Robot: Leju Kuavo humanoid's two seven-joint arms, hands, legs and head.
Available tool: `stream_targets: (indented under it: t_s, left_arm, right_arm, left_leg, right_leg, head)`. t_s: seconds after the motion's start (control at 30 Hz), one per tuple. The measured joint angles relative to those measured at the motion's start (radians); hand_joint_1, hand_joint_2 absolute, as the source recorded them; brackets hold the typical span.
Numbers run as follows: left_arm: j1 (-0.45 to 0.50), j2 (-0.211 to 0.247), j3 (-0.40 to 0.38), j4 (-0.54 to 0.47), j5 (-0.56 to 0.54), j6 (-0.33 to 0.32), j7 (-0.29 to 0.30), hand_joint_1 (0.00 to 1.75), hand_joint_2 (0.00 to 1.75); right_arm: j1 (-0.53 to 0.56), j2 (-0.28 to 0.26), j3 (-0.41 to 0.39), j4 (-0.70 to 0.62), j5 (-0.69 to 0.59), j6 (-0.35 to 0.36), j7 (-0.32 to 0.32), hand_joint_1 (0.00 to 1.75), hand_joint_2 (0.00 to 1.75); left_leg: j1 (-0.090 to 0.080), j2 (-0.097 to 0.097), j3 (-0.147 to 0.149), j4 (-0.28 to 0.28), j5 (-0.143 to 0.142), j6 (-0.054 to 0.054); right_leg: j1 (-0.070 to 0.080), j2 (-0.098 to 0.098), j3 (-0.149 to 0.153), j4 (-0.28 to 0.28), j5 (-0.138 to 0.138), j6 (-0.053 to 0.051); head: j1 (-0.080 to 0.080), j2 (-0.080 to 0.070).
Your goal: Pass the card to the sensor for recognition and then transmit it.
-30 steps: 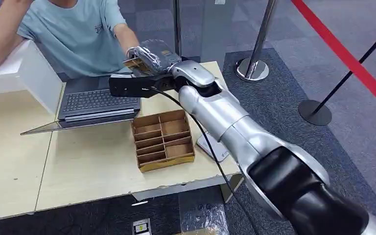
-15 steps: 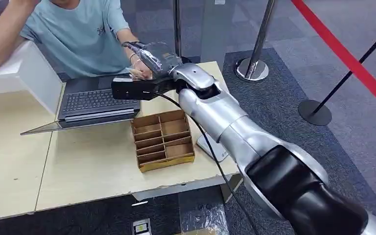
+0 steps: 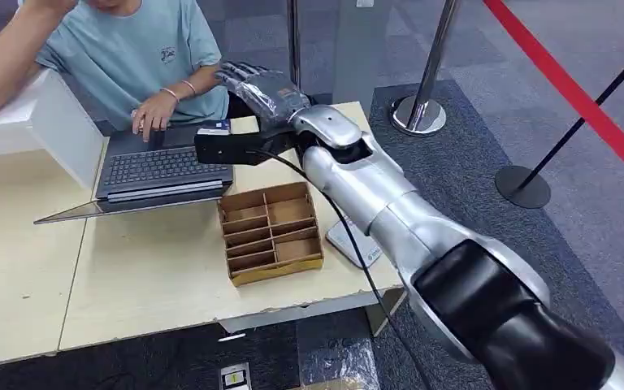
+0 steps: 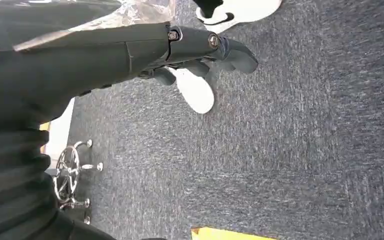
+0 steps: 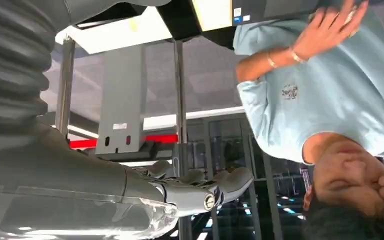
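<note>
My right arm [image 3: 390,211] is polished silver with rounded shells, ending near the shoulder in a glossy black section [image 3: 496,317]. A thin black cable [image 3: 349,244] hangs free from its wrist. A flat black box [image 3: 231,146] sits at the wrist. The right hand [image 3: 264,89] is dark grey under a clear plastic wrap. From the right wrist camera I see a grey ribbed cover [image 5: 10,65] and a round screw [image 5: 209,201] on the thumb. The left hand [image 4: 200,55] is dark grey, with two small screws
</note>
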Motion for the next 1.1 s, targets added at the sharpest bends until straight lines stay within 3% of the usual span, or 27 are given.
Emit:
stream_targets:
  t_s: [0.5,0.63,0.67,0.73,0.87,1.1]
  left_arm:
    - [0.004,0.0,0.0,0.0,0.043,0.003,0.033,0.0,1.75]
    - [0.005,0.0,0.0,0.0,0.045,0.003,0.035,0.0,1.75]
    - [0.005,0.0,0.0,0.0,0.046,0.003,0.035,0.0,1.75]
    - [0.005,0.0,0.0,0.0,0.049,0.003,0.035,0.0,1.75]
    - [0.005,0.001,0.0,0.0,0.056,0.003,0.036,0.0,1.75]
    - [0.005,0.001,0.0,0.0,0.057,0.003,0.036,0.0,1.75]
  right_arm:
    - [0.128,-0.142,-0.013,-0.293,-0.036,0.18,0.112,0.0,1.75]
    - [0.168,-0.172,-0.013,-0.363,-0.041,0.201,0.119,0.0,1.75]
    - [0.174,-0.179,-0.013,-0.378,-0.042,0.204,0.121,0.24,1.75]
    - [0.187,-0.192,-0.013,-0.41,-0.046,0.224,0.13,1.55,1.75]
    - [0.239,-0.227,-0.014,-0.495,-0.066,0.267,0.165,1.59,1.75]
    - [0.283,-0.254,-0.022,-0.547,-0.078,0.27,0.179,1.54,1.75]
  left_leg:
    - [0.0,0.0,0.0,0.0,0.0,0.0]
    - [0.0,0.0,0.0,0.0,0.0,0.0]
    - [0.0,0.0,0.0,0.0,0.0,0.0]
    - [0.0,0.0,0.001,0.0,0.0,0.0]
    - [0.0,0.0,0.0,0.0,0.0,0.0]
    - [0.0,0.0,0.0,0.0,0.0,0.0]
  right_leg:
    - [0.0,0.0,0.0,0.0,0.0,0.0]
    - [0.0,0.001,0.0,0.0,0.0,0.0]
    - [0.0,0.001,0.0,0.0,0.0,0.0]
    - [0.0,0.001,0.0,0.0,0.0,0.0]
    - [0.0,0.001,0.0,0.0,0.0,0.0]
    - [0.0,0.001,0.0,-0.001,0.0,0.0]
  head:
    - [0.0,0.0]
    - [0.0,0.0]
    - [0.0,0.0]
    - [0.0,0.0]
    - [0.0,0.0]
    - [0.0,0.0]
